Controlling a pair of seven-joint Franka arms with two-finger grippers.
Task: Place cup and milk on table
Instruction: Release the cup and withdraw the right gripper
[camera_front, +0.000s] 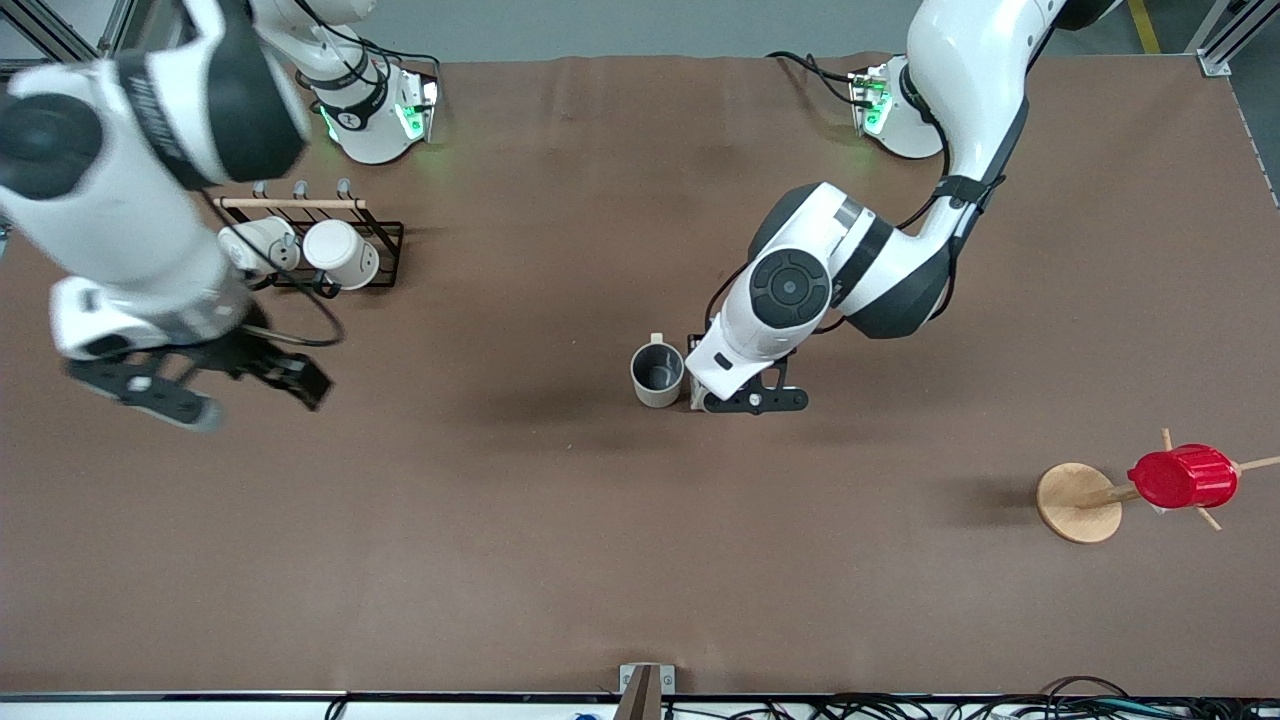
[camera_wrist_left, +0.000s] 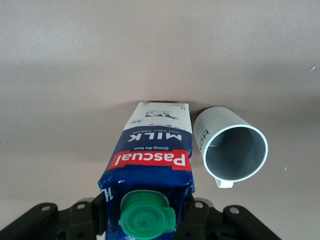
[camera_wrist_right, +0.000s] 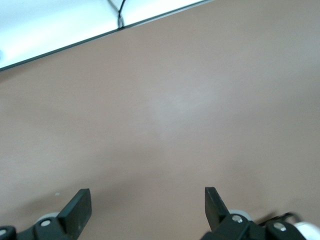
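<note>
Brown table (camera_front: 560, 560): cup (camera_front: 657, 375) stands placed; your left tool (camera_wrist_left: 145, 212) clamps milk (camera_wrist_left: 152, 170), release pending; right tool (camera_wrist_right: 147, 207) spread, empty, moving.

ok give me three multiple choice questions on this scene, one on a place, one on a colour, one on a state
1. Where does the cup stand?
A. on the table beside the milk
B. in the black rack
C. on the wooden stand

2. What colour is the milk's cap?
A. red
B. green
C. white

3. How is the right gripper?
A. shut on the cup
B. shut on nothing
C. open, holding nothing

Answers:
1 A, the left wrist view shows the cup upright on the brown top right next to the carton.
2 B, a round green cap shows on the carton's top.
3 C, its jaws stand wide apart over bare table, while the left gripper is shut on the milk.
</note>
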